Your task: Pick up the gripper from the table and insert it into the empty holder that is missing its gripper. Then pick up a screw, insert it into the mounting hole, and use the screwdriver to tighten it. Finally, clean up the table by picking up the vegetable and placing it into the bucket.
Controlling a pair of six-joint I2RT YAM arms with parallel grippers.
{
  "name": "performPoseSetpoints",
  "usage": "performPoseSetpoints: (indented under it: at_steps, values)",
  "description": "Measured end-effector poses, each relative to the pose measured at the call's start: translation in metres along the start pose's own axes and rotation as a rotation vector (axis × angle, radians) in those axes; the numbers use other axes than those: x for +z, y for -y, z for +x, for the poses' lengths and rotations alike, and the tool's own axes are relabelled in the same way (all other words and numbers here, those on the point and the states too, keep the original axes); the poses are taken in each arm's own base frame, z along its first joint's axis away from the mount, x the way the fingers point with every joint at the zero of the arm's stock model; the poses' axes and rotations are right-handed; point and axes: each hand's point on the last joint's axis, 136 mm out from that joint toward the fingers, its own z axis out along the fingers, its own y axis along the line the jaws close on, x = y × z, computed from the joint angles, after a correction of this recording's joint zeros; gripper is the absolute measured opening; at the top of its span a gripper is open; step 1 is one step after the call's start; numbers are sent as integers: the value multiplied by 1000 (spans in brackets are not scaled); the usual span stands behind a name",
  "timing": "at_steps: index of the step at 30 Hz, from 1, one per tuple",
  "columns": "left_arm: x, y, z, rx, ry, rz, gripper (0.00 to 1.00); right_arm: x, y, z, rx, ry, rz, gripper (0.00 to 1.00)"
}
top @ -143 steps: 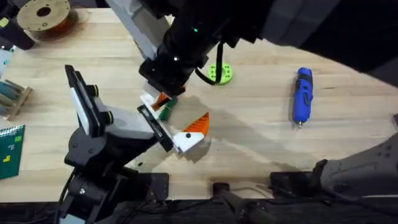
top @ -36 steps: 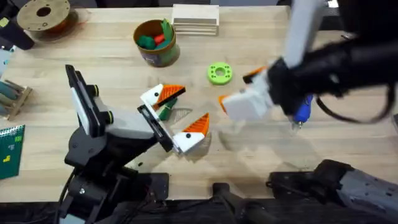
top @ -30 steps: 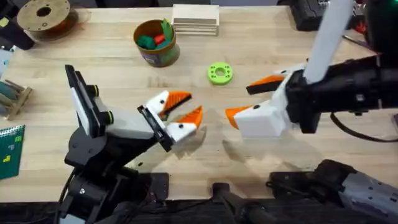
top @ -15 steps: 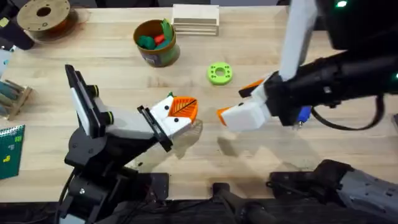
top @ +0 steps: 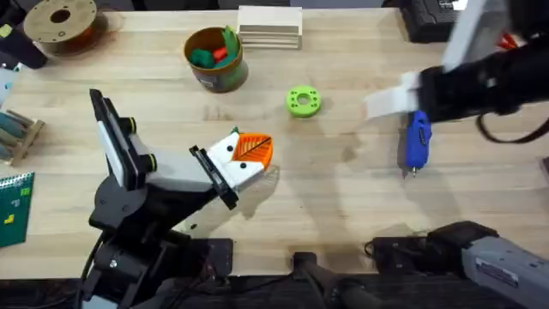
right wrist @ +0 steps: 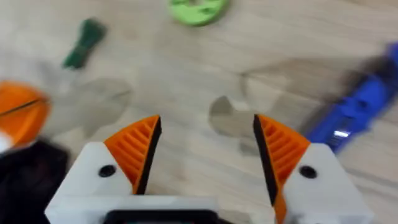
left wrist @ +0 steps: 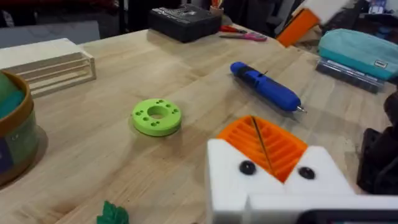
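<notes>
My left gripper (top: 250, 151) sits low at the table's middle, shut, its two orange ribbed pads (left wrist: 261, 140) pressed together with nothing between them. The small dark green leafy vegetable (left wrist: 112, 214) lies on the wood just beside it, apart from the fingers. My right gripper (right wrist: 208, 155) hovers open and empty above the table, to the right, close to the blue screwdriver (top: 417, 141), which lies flat with its bit toward the front edge. The olive-yellow bucket (top: 214, 60) stands at the back with green and red toys inside. The loose gripper and the screw are out of view.
A green ring-shaped disc with holes (top: 302, 100) lies between the bucket and the screwdriver. A slatted wooden box (top: 269, 22) stands at the back, just right of the bucket, and a wooden spool (top: 60, 21) is at the back left. Bare wood lies in front of the disc.
My left gripper went from open to shut about half a second ago and has stayed still since. The right arm swung up and back to the right, ending over the screwdriver.
</notes>
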Motion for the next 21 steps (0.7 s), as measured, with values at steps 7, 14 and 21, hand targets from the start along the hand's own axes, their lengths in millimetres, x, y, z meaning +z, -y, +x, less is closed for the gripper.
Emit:
performPoseSetpoints:
  at_steps: [7,14,21]
  values:
    - [0,0,0,0,0,0,8,-18,90,-4,148,49,264,989]
    - [0,0,0,0,0,0,8,-22,180,2,326,37,415,990]
    - [0,0,0,0,0,0,8,18,196,-2,317,-33,300,990]
